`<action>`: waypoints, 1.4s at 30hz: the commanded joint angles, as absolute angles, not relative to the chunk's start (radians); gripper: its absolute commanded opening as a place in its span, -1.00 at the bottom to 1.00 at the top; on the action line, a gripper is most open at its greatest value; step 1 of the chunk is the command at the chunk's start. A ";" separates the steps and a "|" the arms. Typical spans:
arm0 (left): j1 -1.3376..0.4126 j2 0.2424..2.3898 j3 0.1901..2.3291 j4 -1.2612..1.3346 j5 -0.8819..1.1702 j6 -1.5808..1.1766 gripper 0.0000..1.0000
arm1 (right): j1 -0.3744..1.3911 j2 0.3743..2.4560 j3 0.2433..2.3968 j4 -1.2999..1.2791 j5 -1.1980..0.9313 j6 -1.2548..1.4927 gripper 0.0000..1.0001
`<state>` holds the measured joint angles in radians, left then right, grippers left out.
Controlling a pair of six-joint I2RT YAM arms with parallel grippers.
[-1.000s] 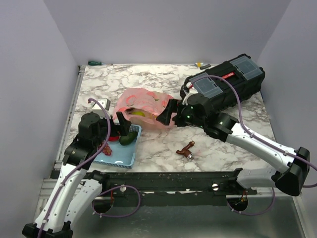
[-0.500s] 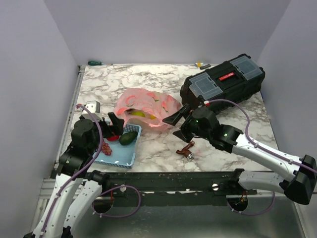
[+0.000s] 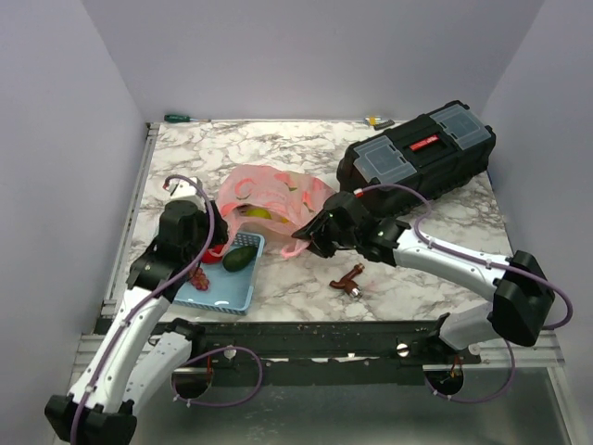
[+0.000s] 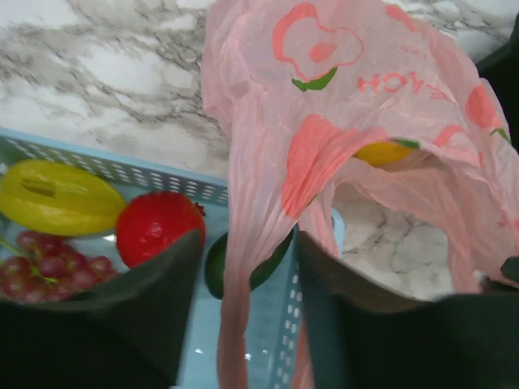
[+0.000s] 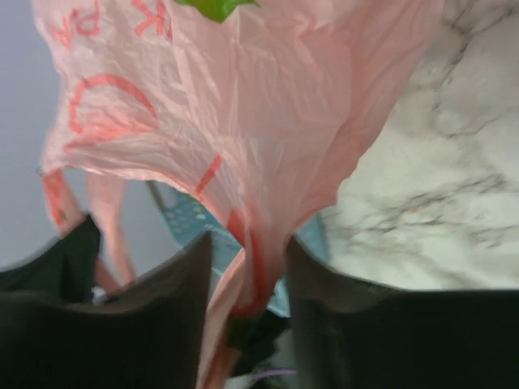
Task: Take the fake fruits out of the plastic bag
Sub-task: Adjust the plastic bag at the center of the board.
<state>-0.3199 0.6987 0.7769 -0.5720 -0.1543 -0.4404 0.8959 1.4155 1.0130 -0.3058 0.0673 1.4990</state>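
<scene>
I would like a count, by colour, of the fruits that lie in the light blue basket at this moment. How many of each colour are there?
In the basket:
yellow fruit: 1
red fruit: 1
dark green avocado: 1
purple-red grape bunch: 1
Total: 4

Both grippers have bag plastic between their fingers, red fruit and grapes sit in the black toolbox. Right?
Not the toolbox: the red fruit and grapes sit in the light blue basket, as the left wrist view shows. The rest holds.
</scene>
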 commanded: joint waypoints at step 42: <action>-0.221 1.144 1.099 -0.680 -0.310 -0.207 -0.99 | 0.748 1.408 1.062 -0.239 -0.315 0.521 -0.99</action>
<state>-0.2283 1.2404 1.2087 -0.5800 -0.2272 -0.1371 0.7357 1.5047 1.1191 -0.2508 -0.4675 0.5655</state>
